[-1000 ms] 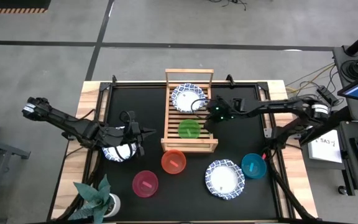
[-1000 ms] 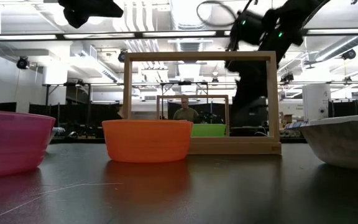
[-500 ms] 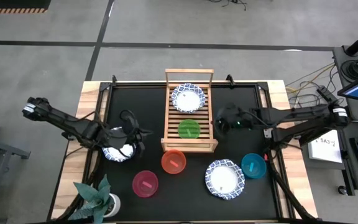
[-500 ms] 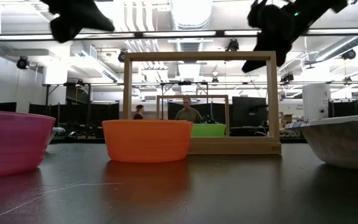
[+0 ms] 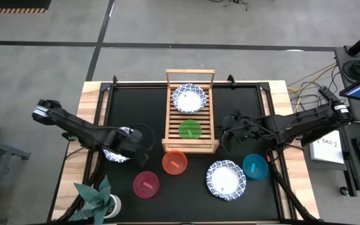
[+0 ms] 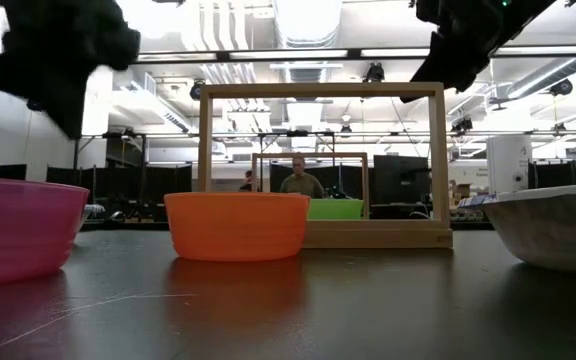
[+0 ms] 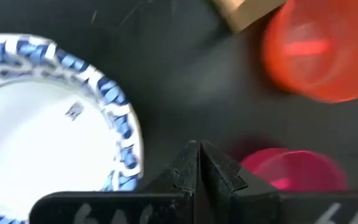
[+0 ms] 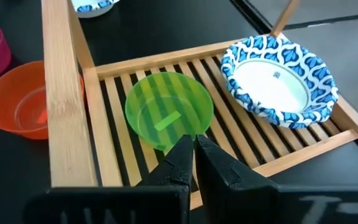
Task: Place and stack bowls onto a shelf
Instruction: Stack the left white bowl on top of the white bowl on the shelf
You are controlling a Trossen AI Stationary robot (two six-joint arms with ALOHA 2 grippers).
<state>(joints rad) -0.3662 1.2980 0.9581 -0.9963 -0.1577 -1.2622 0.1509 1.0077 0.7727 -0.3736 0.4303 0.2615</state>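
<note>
The wooden slatted shelf (image 5: 190, 112) holds a white blue-rimmed bowl (image 5: 189, 98) at its far end and the green bowl (image 5: 190, 129) nearer. On the mat rest the orange-red bowl (image 5: 174, 162), magenta bowl (image 5: 146, 184), teal bowl (image 5: 255, 166) and two more blue-rimmed bowls (image 5: 225, 179) (image 5: 117, 152). My left gripper (image 7: 199, 154) is shut and hovers beside the left blue-rimmed bowl (image 7: 48, 118), touching nothing. My right gripper (image 8: 194, 146) is shut above the mat just right of the shelf, empty.
A potted plant (image 5: 99, 199) stands at the table's near-left corner. The shelf's tall frame rails rise at both short ends. People show in the room behind (image 6: 298, 180). Open mat lies at the far left and far right of the shelf.
My right gripper has drawn away from the blue-rimmed bowl on the shelf, moving toward the table's right and near edges, off the shelf. My left gripper has shifted toward the near edge and come lower. The bowls have stayed where they were.
</note>
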